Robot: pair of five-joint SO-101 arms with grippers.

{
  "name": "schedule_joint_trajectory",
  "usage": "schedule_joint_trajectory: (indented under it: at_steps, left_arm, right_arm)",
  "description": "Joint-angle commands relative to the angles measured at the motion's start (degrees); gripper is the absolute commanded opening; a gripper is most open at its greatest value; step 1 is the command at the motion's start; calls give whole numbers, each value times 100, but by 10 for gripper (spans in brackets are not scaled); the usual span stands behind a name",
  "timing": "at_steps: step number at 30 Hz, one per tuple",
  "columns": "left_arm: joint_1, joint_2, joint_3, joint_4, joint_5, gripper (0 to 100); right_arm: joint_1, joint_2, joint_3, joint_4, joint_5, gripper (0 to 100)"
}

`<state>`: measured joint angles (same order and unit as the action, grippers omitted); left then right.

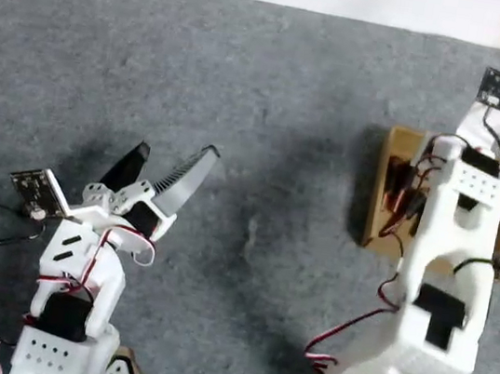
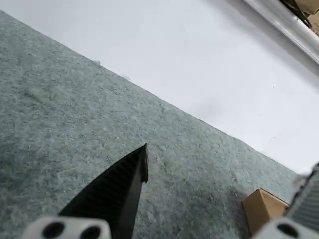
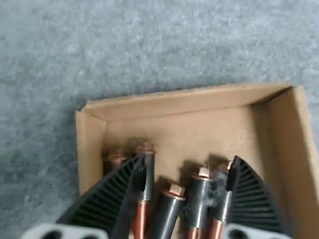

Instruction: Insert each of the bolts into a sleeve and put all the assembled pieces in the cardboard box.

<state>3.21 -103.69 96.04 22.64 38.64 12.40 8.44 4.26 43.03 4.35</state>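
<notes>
On the grey mat [image 1: 274,87] in the high view, the left arm [image 1: 75,283] sits at the lower left. Its left gripper [image 1: 168,158] is spread wide above bare mat with nothing between its two fingers [image 1: 185,177]. Well apart from it, on the other side, the right arm [image 1: 444,272] stretches over the cardboard box [image 1: 395,148] and covers most of it. The box's near wall and one corner show beside the arm's wires.

In the left wrist view, one ribbed black finger [image 2: 122,184] points out over the mat [image 2: 60,114], and the edge of the other finger shows at the far side. The gap between them is broad and empty. A corner of the cardboard box [image 2: 261,209] lies on the mat near that second finger. Beyond the mat's edge runs a white surface [image 2: 199,59].

In the right wrist view, the right gripper [image 3: 188,163] hangs directly over the open cardboard box [image 3: 184,99], which rests on the mat [image 3: 149,40]. Its fingers [image 3: 112,199] stand wide apart and grip nothing. Several copper bolts [image 3: 175,190] lie side by side inside the box, each pushed into one of the dark sleeves [image 3: 199,196], with hexagonal heads towards the box's far wall. The outermost pieces lie just beside the fingertips; I cannot tell whether they touch.
</notes>
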Motion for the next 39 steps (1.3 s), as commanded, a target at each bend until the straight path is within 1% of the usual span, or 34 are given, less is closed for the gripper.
schedule_joint_trajectory:
  at_steps: [1,4,9,12,17,24,27,29,32,35,39]
  left_arm:
    - [-57,-31,110,123,-70,442]
    - [57,-31,110,281,-536,442]
    - [479,-31,110,703,-1248,442]
    - [699,-31,110,976,-1653,442]
    - [866,-40,110,1363,-2004,442]
    - [980,-66,110,1934,-2470,442]
    - [1033,-66,110,2127,-2646,442]
    - [1015,-57,110,2198,-2681,442]
    - [1024,-57,110,2655,-2681,442]
    - [1059,-40,110,3244,-2681,443]
    - [1059,-40,110,3648,-2681,443]
  right_arm:
    - [-251,-1429,664,-40,-237,231]
    - [-567,-2571,1974,-479,-360,231]
    - [-1174,-4400,4514,-1745,-352,231]
    - [-1473,-5437,5798,-2281,-352,231]
    - [-1745,-7046,7275,-2413,-352,231]
    - [-1754,-9235,8963,-2396,-352,231]
    - [-1754,-10167,9578,-2018,-352,231]
    - [-1754,-10774,9868,-1473,-352,231]
    - [-1754,-11468,10026,-418,-352,231]
    - [-1789,-11257,10026,4,-352,231]
    - [-1886,-11090,10026,505,-325,231]
